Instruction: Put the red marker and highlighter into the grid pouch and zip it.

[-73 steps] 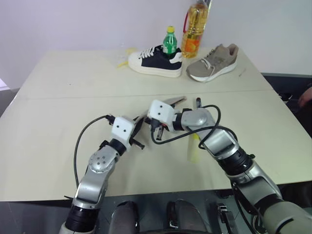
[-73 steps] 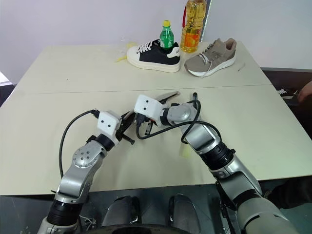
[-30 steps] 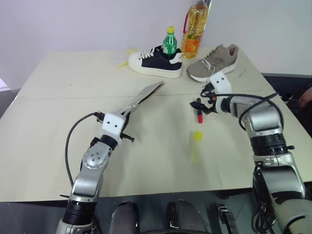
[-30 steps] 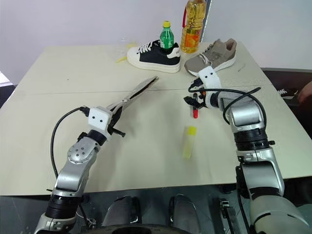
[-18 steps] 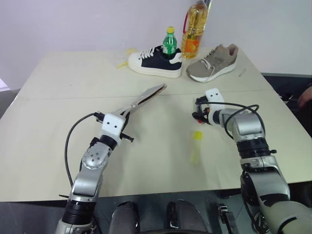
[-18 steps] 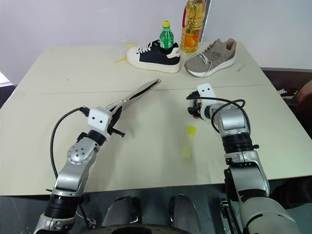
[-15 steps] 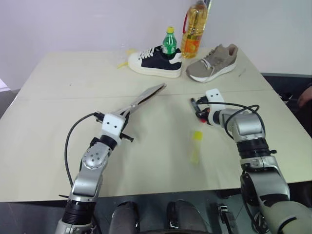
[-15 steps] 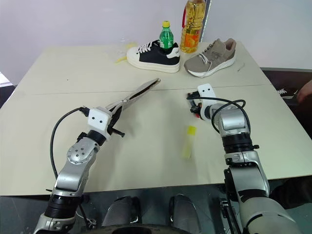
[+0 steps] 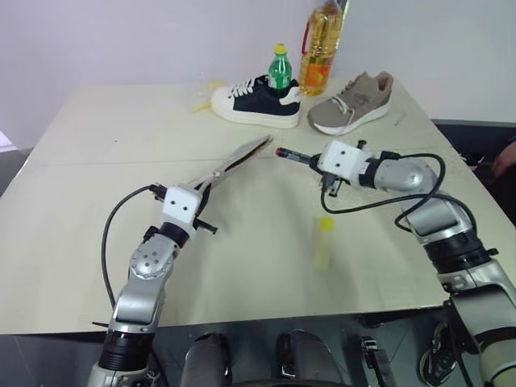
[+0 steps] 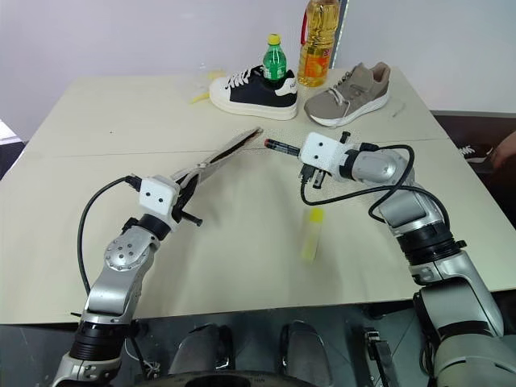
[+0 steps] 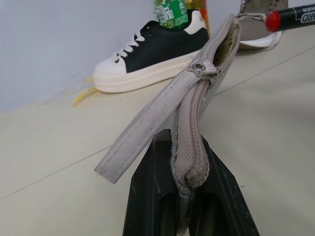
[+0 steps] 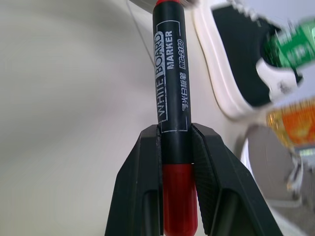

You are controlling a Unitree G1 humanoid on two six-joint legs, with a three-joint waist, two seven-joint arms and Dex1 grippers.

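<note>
My left gripper (image 9: pixel 196 193) is shut on the near end of the grid pouch (image 9: pixel 234 164), holding it edge-on above the table. The pouch slants away toward the middle, and its far end (image 11: pixel 227 39) gapes slightly. My right gripper (image 9: pixel 320 161) is shut on the red marker (image 9: pixel 297 156) and holds it roughly level in the air. The marker's red end (image 11: pixel 290 17) points at the pouch's far end, a short gap away. In the right wrist view the fingers (image 12: pixel 142 162) clamp the marker (image 12: pixel 171 83) near where black meets red. The highlighter (image 9: pixel 323 242) lies on the table below my right arm.
At the table's far edge stand a black-and-white sneaker (image 9: pixel 256 101) with a green bottle (image 9: pixel 280 68) in it, an oil bottle (image 9: pixel 321 48) and a tan sneaker (image 9: pixel 352 103). A yellow scrap (image 9: pixel 201 101) lies left of them. A person's hand (image 9: pixel 508 157) shows at the right edge.
My right gripper shut on the red marker, lifted it off the table, rolled, and swung left toward the pouch's far end. The left gripper and pouch stayed put.
</note>
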